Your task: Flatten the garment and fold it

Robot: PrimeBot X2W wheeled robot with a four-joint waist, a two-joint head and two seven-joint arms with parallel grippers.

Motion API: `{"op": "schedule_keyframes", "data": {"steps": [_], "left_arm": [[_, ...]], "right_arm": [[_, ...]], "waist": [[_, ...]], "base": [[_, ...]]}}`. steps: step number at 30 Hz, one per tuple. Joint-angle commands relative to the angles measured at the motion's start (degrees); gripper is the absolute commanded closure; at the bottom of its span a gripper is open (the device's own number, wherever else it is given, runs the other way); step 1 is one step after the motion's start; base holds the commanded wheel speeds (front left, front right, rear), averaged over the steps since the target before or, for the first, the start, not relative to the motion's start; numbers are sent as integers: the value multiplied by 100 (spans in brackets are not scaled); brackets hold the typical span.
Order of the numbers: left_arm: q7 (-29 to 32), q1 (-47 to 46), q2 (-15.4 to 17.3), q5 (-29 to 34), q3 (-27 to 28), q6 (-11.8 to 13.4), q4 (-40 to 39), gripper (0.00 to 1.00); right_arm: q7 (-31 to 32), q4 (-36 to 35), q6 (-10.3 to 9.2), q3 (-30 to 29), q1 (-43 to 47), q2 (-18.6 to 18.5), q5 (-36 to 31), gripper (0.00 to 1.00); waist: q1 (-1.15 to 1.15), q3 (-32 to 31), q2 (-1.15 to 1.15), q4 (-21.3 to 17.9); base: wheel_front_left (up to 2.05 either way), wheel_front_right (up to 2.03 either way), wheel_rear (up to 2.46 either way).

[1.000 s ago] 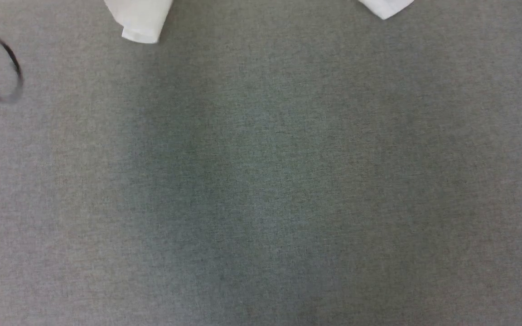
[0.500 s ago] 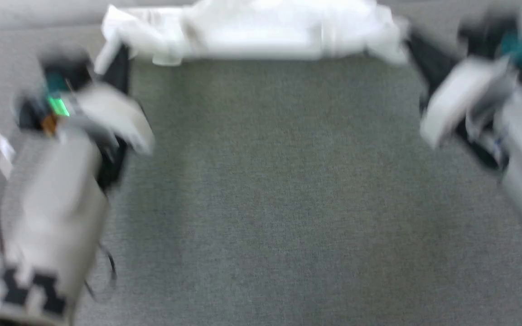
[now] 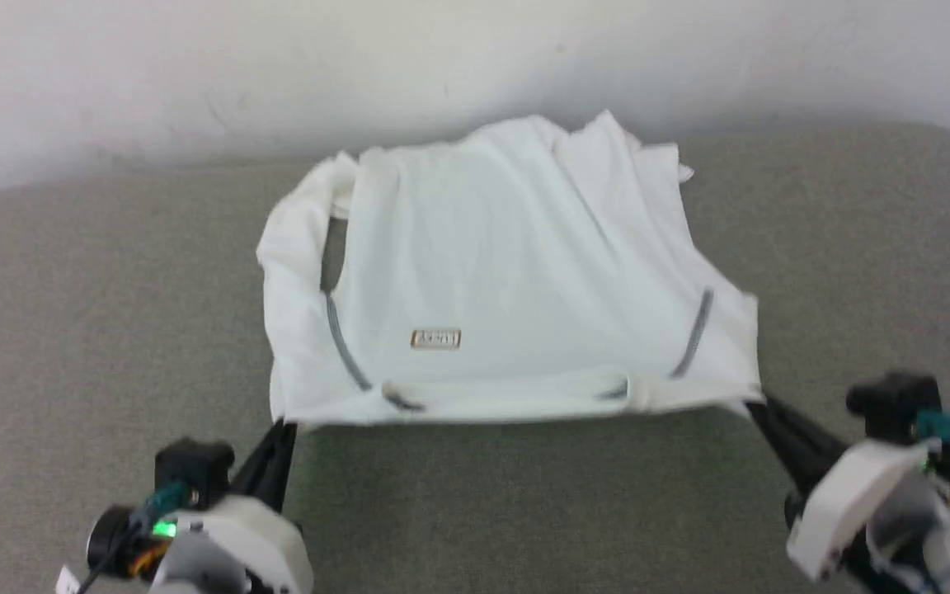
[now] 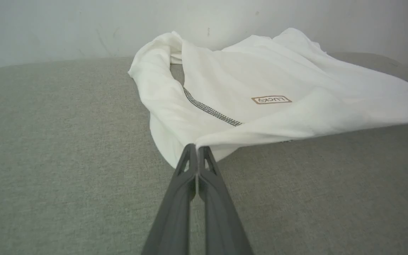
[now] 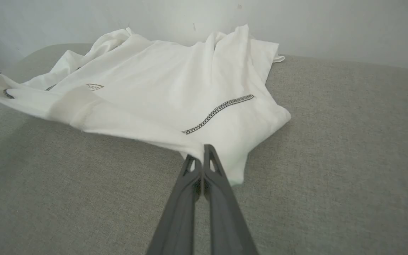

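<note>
The white garment (image 3: 508, 272) lies spread on the grey surface near the far wall, with grey seam lines and a small brown-bordered patch (image 3: 435, 339). Its near edge is lifted and stretched between my two grippers. My left gripper (image 3: 284, 427) is shut on the near left corner, seen close in the left wrist view (image 4: 197, 147) with the garment (image 4: 260, 88) beyond it. My right gripper (image 3: 755, 403) is shut on the near right corner, its fingertips (image 5: 202, 148) pinching the cloth (image 5: 161, 88). The far part of the garment is wrinkled and bunched.
A pale wall (image 3: 277, 66) rises right behind the garment. The grey fabric surface (image 3: 524, 511) stretches wide between me and the garment, and to both sides.
The head camera has tilted up, so the whole picture has shifted; the garment, the wall and both grippers have come fully into view. Both grippers stay shut on the garment's corners.
</note>
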Motion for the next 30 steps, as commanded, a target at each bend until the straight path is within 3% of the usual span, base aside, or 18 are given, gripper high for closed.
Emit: {"op": "schedule_keyframes", "data": {"steps": [1,7,13,20,25,26,29,30], "left_arm": [[95,201,147,-38,57,157,-154,100],[726,1224,475,-145,11,661,-1239,100],[1162,1978,645,-308,-55,990,-1629,100],[1448,2442,597,-625,-216,968,-1586,100],[1192,2317,372,-676,-270,786,-1265,100],[1151,2270,299,-717,-292,712,-1175,100],[997,2091,140,-738,-375,494,-897,100],[956,2032,102,-724,-419,417,-803,87]], "right_arm": [[125,-171,-16,-206,283,87,-110,100],[1046,-1388,-16,-1238,1829,968,-829,100],[1589,-1943,-16,-1686,2790,1539,-1409,100],[2078,-2169,-16,-1776,3429,1830,-1729,100],[2033,-2009,-16,-1694,3411,1879,-1916,100],[1985,-1939,-16,-1659,3370,1894,-1922,93],[1800,-1725,-16,-1517,3229,1929,-1848,35],[1696,-1671,-16,-1461,3177,1929,-1812,0]], "waist": [[2,-259,0,10],[2,-413,0,18],[2,-550,0,53],[2,-643,0,88],[2,-652,0,100],[2,-652,0,103],[2,-665,0,113],[2,-674,0,118]], "base": [[0,0,0],[0,0,0],[0,0,0],[0,0,0],[0,0,0],[0,0,0],[0,0,0],[0,0,0]]}}
